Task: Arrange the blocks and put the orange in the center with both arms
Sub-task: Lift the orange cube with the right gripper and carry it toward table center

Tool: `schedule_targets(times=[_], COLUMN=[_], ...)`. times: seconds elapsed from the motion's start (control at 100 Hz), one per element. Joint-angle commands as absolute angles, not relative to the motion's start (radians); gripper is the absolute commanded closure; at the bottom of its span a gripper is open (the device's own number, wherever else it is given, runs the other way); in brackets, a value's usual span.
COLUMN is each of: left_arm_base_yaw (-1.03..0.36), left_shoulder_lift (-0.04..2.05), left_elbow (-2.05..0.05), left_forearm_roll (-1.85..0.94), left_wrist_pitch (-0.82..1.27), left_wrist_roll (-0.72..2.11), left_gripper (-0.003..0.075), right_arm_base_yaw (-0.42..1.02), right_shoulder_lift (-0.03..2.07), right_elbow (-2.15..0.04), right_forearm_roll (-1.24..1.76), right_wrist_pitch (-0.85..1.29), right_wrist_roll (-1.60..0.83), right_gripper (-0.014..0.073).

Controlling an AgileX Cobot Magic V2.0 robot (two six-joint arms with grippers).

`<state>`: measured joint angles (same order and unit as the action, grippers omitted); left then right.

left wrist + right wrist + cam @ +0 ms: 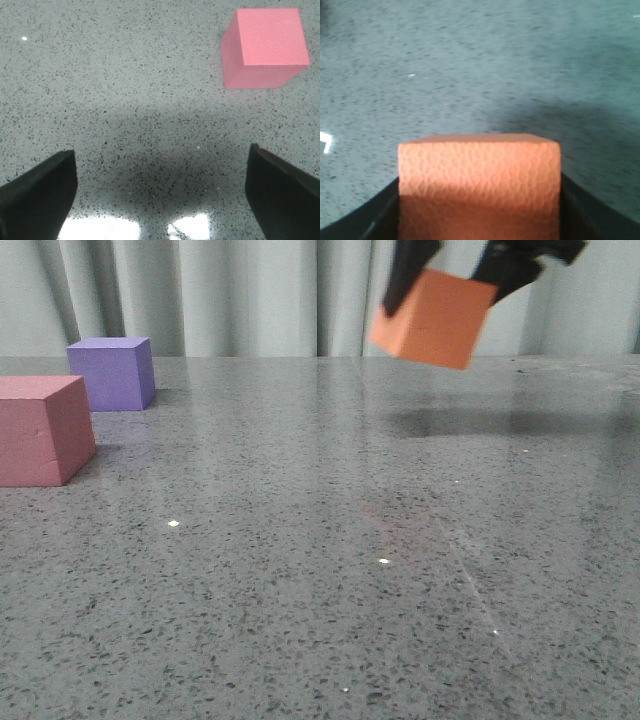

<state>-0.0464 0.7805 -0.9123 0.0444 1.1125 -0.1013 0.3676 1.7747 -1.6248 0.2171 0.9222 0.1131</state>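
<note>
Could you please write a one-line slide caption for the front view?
Right gripper holds the orange cube tilted above the table; pink-red cube and purple cube rest at left.

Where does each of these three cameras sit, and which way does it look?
Front view: faces forward over the grey table; sees the purple cube, the pink-red cube and the right end effector holding the orange cube aloft.
Left wrist view: looks down past the open left end effector; shares the pink-red cube.
Right wrist view: looks past its fingers; shares the orange cube.
</note>
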Motion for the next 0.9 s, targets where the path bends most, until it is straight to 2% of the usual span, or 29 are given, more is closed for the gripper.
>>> schedule_targets(times=[0.0,0.51,0.89], left_arm_base_yaw=[-0.047,-0.047,-0.047], left_shoulder_lift=[0.781,0.781,0.781], left_elbow=[-0.945,-0.945,-0.945], left_forearm_roll=[0.044,0.044,0.044], left_wrist_pitch=[1.069,1.070,1.070], left_wrist_roll=[-0.101,-0.101,-0.101], left_gripper=[0.0083,0.0083,0.0083], right_arm_base_yaw=[0.400,0.526,0.534], right_shoulder_lift=[1.767,1.906,1.906], right_elbow=[-1.687,-1.800,-1.800], right_forearm_roll=[0.237,0.097,0.095], right_wrist_pitch=[0.879,0.904,0.896], right_wrist_roll=[0.144,0.469,0.484], right_gripper=[0.0169,0.0169,0.0169])
